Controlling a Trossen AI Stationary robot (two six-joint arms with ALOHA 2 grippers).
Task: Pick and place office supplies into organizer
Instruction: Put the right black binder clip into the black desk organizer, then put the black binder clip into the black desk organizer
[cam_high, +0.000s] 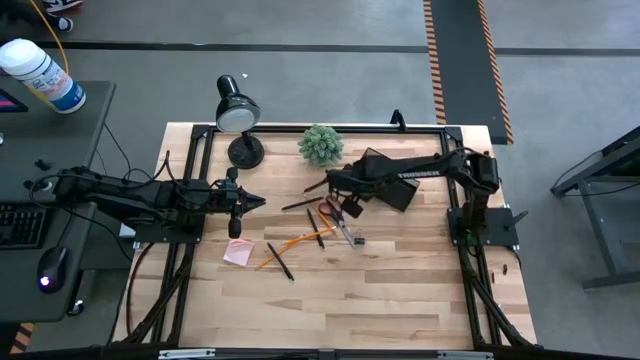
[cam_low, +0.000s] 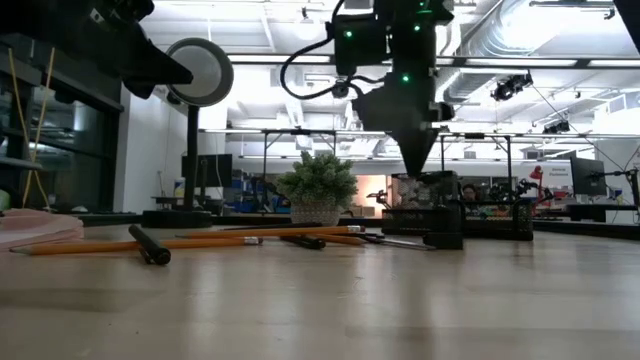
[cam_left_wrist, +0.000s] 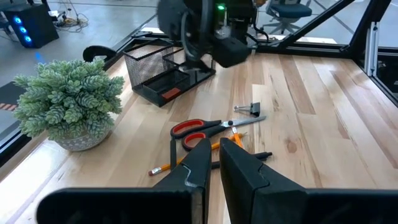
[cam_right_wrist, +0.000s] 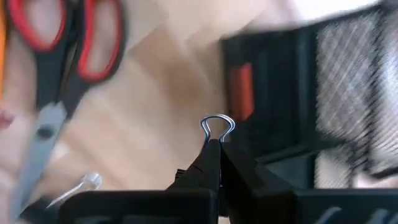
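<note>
- Organizer (cam_high: 388, 178), a black mesh caddy, sits on the light wooden table (cam_high: 400, 290) towards its far edge, just right of the green plant (cam_high: 321, 144); a red item lies in its low front tray.
- Red-handled scissors (cam_high: 338, 215) lie near the table's middle, with orange pencils (cam_high: 292, 241) and dark pens (cam_high: 279, 260) scattered beside them, and a pink sticky-note pad (cam_high: 238, 252) further left.
- A binder clip (cam_left_wrist: 251, 109) rests on the wood beyond the scissors in the left wrist view.
- A black desk lamp (cam_high: 238, 112) stands at the far left corner of the table.
- Beyond the table the room is an open workshop with grey floor, striped tape, other benches and ceiling ducts.
- Right end effector (cam_right_wrist: 216, 144) hangs just above the table between the scissors and the organizer, fingers pressed together, pinching a small clip (cam_right_wrist: 216, 126) by its wire loop.
- Left end effector (cam_high: 258, 201) waits above the table's left side, fingers nearly together, holding nothing.
</note>
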